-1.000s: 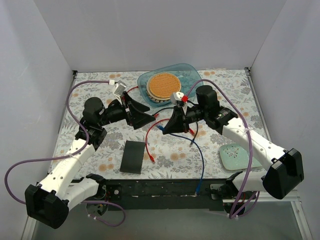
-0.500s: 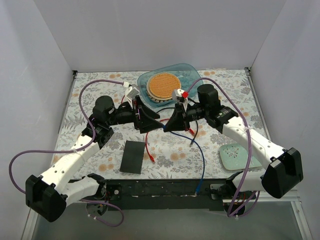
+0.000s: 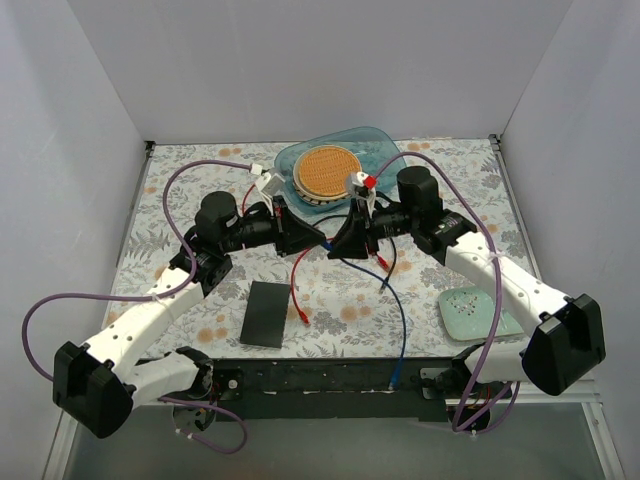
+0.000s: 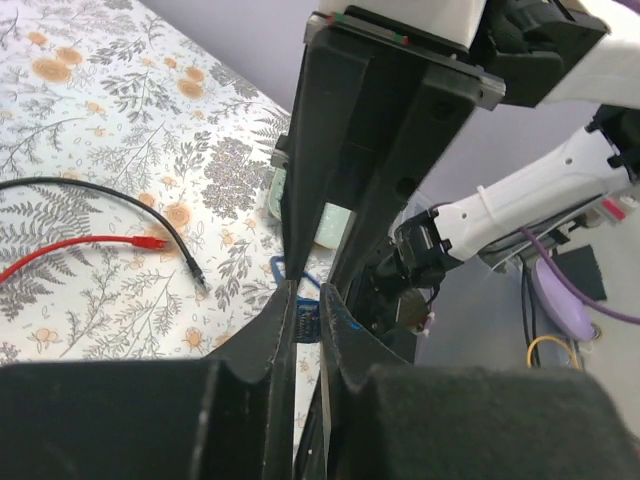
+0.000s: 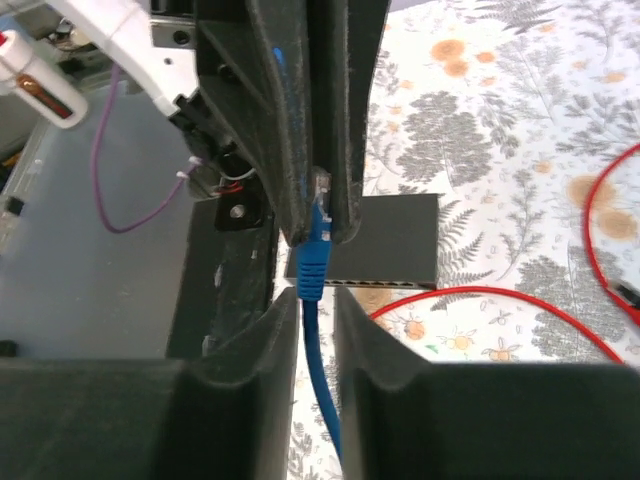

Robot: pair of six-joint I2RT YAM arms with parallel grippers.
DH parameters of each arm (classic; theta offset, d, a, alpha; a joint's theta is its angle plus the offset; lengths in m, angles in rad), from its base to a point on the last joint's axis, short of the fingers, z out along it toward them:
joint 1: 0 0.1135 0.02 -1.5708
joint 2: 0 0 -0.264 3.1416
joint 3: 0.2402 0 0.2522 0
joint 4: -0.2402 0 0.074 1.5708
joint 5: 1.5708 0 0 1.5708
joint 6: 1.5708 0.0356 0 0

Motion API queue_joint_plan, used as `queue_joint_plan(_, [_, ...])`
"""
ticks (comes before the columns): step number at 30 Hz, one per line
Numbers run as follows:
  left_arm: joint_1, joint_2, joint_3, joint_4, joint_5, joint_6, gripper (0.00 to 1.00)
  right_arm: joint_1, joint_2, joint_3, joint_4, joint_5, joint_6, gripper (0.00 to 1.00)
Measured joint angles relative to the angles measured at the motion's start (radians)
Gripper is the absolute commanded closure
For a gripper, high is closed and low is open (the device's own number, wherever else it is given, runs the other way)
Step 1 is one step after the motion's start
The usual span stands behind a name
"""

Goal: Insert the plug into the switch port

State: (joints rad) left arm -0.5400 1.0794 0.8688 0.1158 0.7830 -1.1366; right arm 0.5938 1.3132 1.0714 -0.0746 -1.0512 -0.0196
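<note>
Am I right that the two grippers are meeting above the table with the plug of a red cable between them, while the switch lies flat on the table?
Not quite: the plug between them belongs to the blue cable, not a red one, as the right wrist view shows; the rest stands.

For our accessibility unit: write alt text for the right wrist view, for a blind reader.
A blue plug is pinched by the left pincer from above, its blue cable running down between the fingers of the right pincer. Behind lie the black switch and a red cable on the floral table.
</note>
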Motion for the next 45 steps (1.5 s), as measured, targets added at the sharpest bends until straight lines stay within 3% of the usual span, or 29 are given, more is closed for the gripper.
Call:
queue_joint_plan(3, [-0.006, 0.003, 0.0, -0.005, -0.063, -0.024, 1.0, 0.0, -0.001, 0.002, -0.006, 0.064, 0.001, 0.33])
queue_joint_plan(6, [-0.007, 0.008, 0.0, -0.019, -0.139, -0.066, 1.0, 0.006, -0.007, 0.008, -0.03, 0.184, -0.009, 0.3])
queue_joint_plan(16, [-0.007, 0.069, 0.116, -0.187, -0.389, -0.249, 1.0, 0.164, -0.166, 0.006, -0.023, 0.716, -0.06, 0.35])
queue_joint_plan(24, [-0.008, 0.14, 0.168, -0.296, -0.462, -0.317, 1.0, 0.282, -0.13, -0.013, 0.032, 0.975, -0.114, 0.4])
queue_joint_plan(36, [-0.01, 0.14, 0.187, -0.352, -0.499, -0.318, 1.0, 0.284, -0.077, -0.035, 0.074, 1.059, -0.139, 0.55])
queue_joint_plan(45, [-0.01, 0.138, 0.187, -0.356, -0.499, -0.319, 1.0, 0.284, -0.057, -0.035, 0.087, 1.024, -0.138, 0.57])
